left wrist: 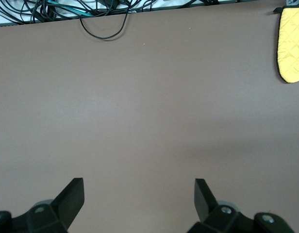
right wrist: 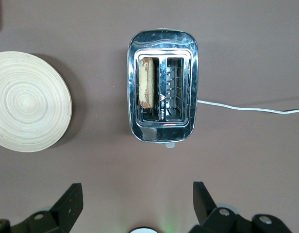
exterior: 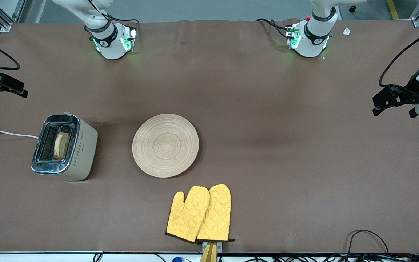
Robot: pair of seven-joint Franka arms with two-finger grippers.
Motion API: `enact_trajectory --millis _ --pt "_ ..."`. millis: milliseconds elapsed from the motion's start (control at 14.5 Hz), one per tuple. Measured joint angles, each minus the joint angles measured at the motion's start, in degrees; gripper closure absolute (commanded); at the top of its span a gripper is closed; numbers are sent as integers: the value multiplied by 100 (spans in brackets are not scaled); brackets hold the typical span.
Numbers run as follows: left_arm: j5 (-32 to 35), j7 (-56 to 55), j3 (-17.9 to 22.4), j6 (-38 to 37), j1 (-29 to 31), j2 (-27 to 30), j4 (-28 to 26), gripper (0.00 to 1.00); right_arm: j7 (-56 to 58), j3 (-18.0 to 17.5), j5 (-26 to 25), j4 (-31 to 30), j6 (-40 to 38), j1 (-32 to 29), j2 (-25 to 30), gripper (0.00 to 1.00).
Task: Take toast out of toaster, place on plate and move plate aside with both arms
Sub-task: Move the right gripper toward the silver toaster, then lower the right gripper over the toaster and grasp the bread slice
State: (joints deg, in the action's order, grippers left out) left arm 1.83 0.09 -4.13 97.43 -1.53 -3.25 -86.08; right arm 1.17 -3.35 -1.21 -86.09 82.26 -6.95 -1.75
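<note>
The toast [exterior: 61, 145] stands on edge in the toaster [exterior: 82, 153], in the slot on the plate's side; it also shows in the right wrist view [right wrist: 147, 82]. The plate [exterior: 165, 145] lies bare on the brown table beside the toaster, toward the left arm's end, and shows in the right wrist view [right wrist: 25, 102]. My right gripper [exterior: 16, 89] is open and empty, high over the table at the right arm's end [right wrist: 137, 190]. My left gripper [exterior: 393, 109] is open and empty, high over bare table at the left arm's end [left wrist: 138, 187].
Two yellow oven mitts [exterior: 200, 213] lie nearer the front camera than the plate; one shows in the left wrist view [left wrist: 291, 46]. The toaster's white cord [exterior: 6, 133] runs to the table edge. Black cables [exterior: 367, 240] lie at the near edge.
</note>
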Motion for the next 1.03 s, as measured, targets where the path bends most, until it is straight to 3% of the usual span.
enact_trajectory --millis 619,1032 --pt "0 -3 0 -14 -1 0 0 0 7 5 0 -104 89 -2 0 0" --pt "0 -3 0 -28 -1 0 0 0 8 -14 1 -1234 1391 -1 -62 0"
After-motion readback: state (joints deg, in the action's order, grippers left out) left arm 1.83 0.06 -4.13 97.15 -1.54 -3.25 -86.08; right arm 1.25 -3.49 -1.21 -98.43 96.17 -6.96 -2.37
